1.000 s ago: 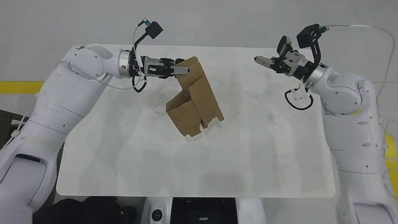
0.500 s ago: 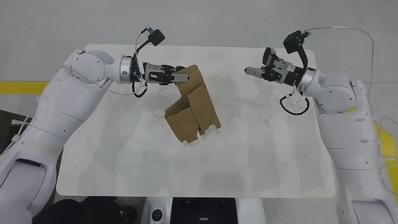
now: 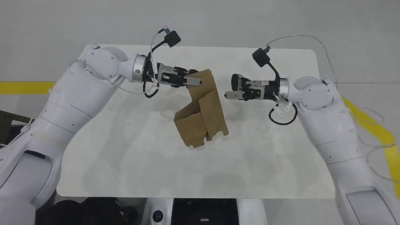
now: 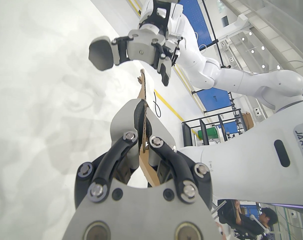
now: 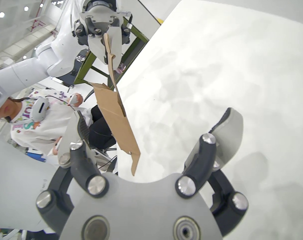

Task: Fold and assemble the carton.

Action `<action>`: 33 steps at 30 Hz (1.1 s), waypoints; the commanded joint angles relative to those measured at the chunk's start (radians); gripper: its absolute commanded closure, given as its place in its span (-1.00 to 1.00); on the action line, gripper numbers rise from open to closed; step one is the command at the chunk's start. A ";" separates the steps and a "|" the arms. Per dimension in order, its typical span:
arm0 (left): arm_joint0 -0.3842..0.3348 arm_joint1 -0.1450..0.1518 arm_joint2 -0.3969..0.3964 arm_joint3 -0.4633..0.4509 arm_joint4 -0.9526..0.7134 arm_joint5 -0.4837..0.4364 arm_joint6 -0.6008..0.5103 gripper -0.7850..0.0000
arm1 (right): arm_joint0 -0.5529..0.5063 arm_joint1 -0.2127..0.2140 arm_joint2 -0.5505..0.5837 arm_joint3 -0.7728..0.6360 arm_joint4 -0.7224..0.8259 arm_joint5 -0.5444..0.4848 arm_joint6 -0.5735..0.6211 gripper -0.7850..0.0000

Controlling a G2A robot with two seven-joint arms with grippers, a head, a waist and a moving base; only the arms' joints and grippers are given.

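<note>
A brown, partly folded carton [image 3: 203,109] hangs over the middle of the white table [image 3: 112,156], well above the tabletop. My left gripper [image 3: 199,82] is shut on the carton's upper flap; in the left wrist view the cardboard edge [image 4: 143,93] sits pinched between the pads of the left gripper [image 4: 141,112]. My right gripper [image 3: 230,94] is open just to the right of the carton's upper edge, not touching it. In the right wrist view the carton [image 5: 116,116] hangs edge-on ahead of the open right gripper [image 5: 154,126], with the left gripper [image 5: 107,43] holding its top.
The white tabletop [image 5: 216,63] spreads bare around the carton. A loose cable loop [image 3: 282,114] hangs from the right wrist. The table's far edge [image 3: 206,45] lies just behind both grippers.
The right arm has swung left from the table's far right corner to just beside the carton. The left gripper has carried the carton a little to the right.
</note>
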 commanded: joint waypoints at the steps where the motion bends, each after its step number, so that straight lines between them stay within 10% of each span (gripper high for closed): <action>1: -0.013 -0.006 0.021 0.015 -0.007 -0.008 0.008 1.00 | 0.010 0.005 -0.038 0.003 0.040 0.007 0.007 -1.00; 12: -0.070 -0.031 0.111 0.090 -0.068 -0.034 0.034 1.00 | 0.086 0.045 -0.240 0.018 0.158 -0.023 -0.023 -1.00; 16: -0.080 -0.035 0.133 0.100 -0.090 -0.036 0.036 1.00 | 0.118 0.057 -0.302 0.041 0.182 -0.053 -0.053 0.04; 31: -0.105 -0.035 0.191 0.119 -0.124 -0.046 0.046 1.00 | 0.204 0.096 -0.489 0.091 0.294 -0.136 -0.135 0.91; 33: -0.109 -0.034 0.196 0.117 -0.127 -0.048 0.048 0.73 | 0.214 0.099 -0.509 0.096 0.307 -0.143 -0.143 0.95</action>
